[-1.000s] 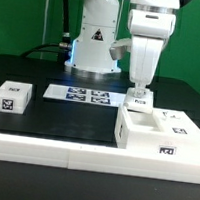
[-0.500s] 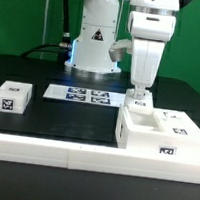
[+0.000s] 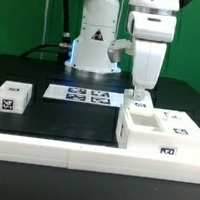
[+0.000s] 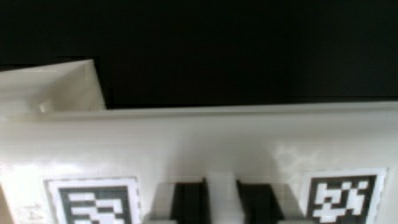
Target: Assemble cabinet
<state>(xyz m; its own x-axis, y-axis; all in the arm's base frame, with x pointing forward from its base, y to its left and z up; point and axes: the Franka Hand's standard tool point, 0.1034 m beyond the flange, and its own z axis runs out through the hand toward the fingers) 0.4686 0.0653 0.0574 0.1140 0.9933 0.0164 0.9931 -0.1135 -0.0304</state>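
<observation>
Cabinet: one; small tagged block: one; pincer closed.

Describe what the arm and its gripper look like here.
The arm is glossy white, with rounded shells and dark parts at the joints. A triangular label sits on its lower section, and black cables run behind it. The gripper is a white boxy hand ending in short pale fingers.
</observation>
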